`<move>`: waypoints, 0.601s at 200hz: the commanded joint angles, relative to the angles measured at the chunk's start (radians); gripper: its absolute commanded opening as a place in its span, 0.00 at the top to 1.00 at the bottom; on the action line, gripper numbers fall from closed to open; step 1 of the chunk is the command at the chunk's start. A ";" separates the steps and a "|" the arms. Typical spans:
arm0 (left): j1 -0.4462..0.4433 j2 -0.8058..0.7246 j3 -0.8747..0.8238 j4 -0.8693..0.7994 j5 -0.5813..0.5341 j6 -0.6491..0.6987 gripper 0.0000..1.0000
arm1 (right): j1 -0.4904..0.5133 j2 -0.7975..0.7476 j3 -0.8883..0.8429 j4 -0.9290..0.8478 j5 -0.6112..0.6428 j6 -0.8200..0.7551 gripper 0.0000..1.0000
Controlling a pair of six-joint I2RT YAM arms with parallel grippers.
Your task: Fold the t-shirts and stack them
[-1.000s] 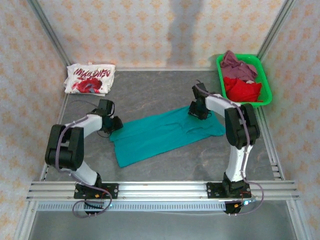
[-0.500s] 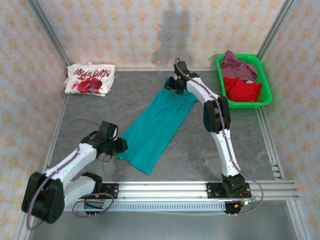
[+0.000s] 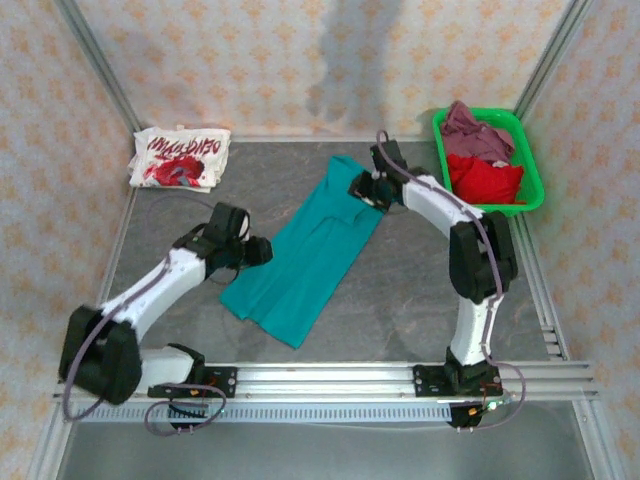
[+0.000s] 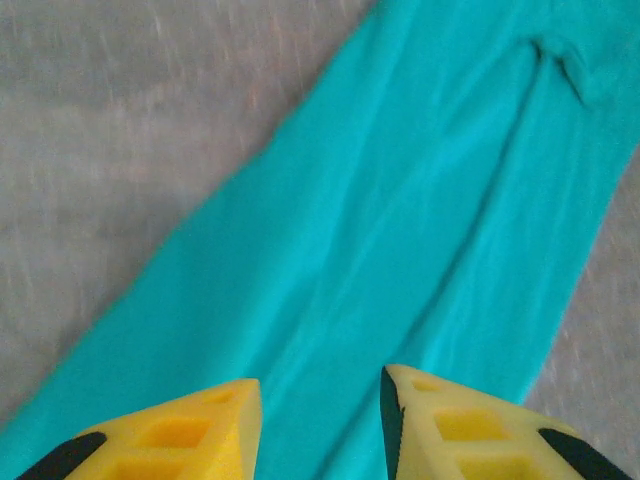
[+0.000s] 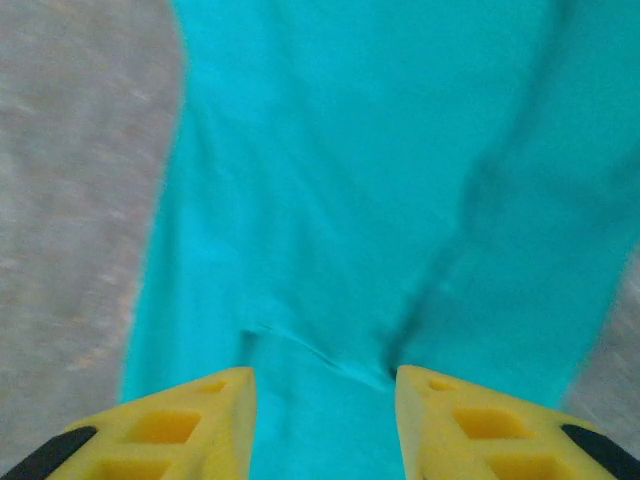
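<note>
One grey surface (image 3: 420, 300) carries everything. Across its middle the teal t-shirt (image 3: 310, 250) lies as a long, narrow strip, running on a slant from the near left to the far right, with shallow creases along its length. The left arm (image 3: 150, 295) reaches in from the near left to the shirt's left edge. The right arm (image 3: 470, 250) bends back over to the shirt's far end.

At the far right corner sits a green basket (image 3: 534, 172), holding a red t-shirt (image 3: 485, 180) at its near end and a mauve t-shirt (image 3: 472, 128) bunched at its far end. At the far left corner, well apart from the teal one, a white t-shirt (image 3: 180, 158) with red print lies folded.

The left jaws stand apart over the teal cloth (image 4: 400, 200). Their yellow fingers (image 4: 170, 435) have a clear gap between them with nothing pinched in it. The right jaws are likewise parted above the cloth (image 5: 350, 150), with a small pucker lying just ahead of the fingers (image 5: 160, 425).
</note>
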 commanded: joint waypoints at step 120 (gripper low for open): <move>-0.062 0.187 -0.165 0.171 0.027 -0.050 0.71 | -0.005 0.285 0.078 0.151 -0.012 -0.052 0.65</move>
